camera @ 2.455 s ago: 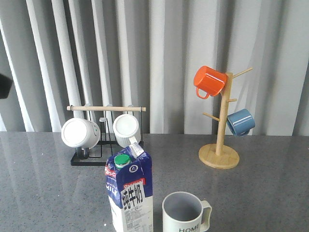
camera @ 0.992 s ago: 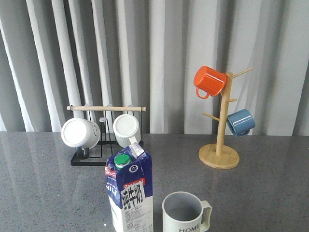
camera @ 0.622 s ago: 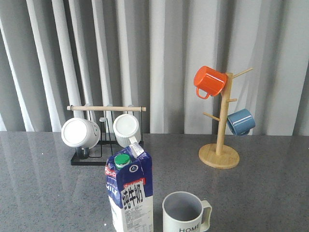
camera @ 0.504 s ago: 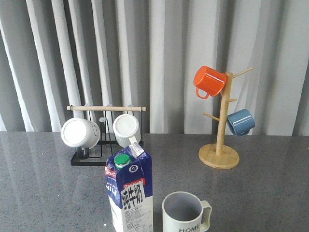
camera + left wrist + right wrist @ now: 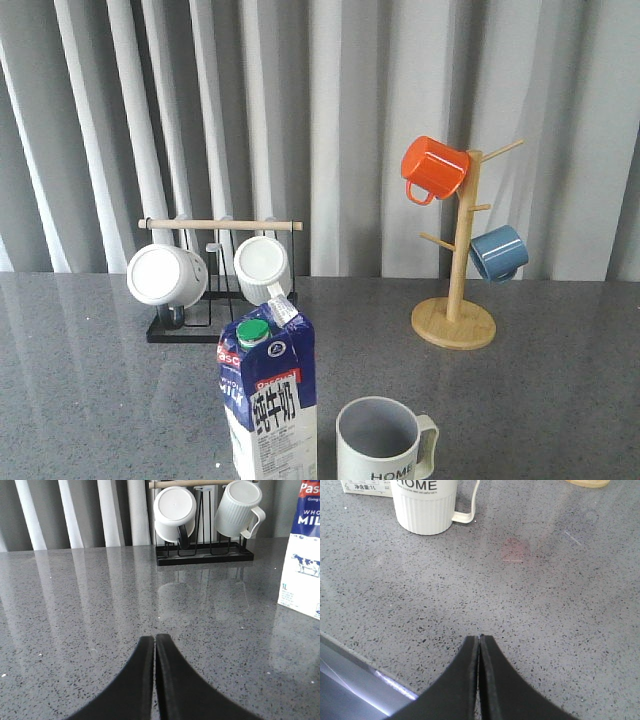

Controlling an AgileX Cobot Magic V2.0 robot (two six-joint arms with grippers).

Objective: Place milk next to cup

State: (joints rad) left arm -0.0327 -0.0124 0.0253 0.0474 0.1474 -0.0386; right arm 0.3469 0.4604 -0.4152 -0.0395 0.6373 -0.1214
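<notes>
Grey speckled stone made up the surface (image 5: 530, 595), and both arms hung low over it with nothing in their grasp. The left end effector (image 5: 154, 642) had its black fingers pressed together, empty; the right end effector (image 5: 480, 641) was likewise closed tip to tip and empty.

Nearest ahead of the right end effector, well apart from it, stood the cup (image 5: 424, 505), its ribbed white wall and "HOME" lettering facing that arm and its handle turned to one side. Ahead of the left end effector and off to the side stood the milk (image 5: 301, 550), upright and also well apart from the fingers. In the front view the milk (image 5: 268, 398) and the cup (image 5: 385, 440) stood just beside each other, a narrow gap between them, neither touched by an arm.

Farther off sat the black wire rack (image 5: 190, 325) with two plain white mugs (image 5: 166, 274), and beyond the cup the wooden mug tree (image 5: 455, 322) with the orange mug (image 5: 433, 167) and the blue mug (image 5: 498, 252).

By my judgement the placement looked done. To finish well, each arm should lift clear, away from the carton, since a tall carton tips at a light knock and could strike the cup.
</notes>
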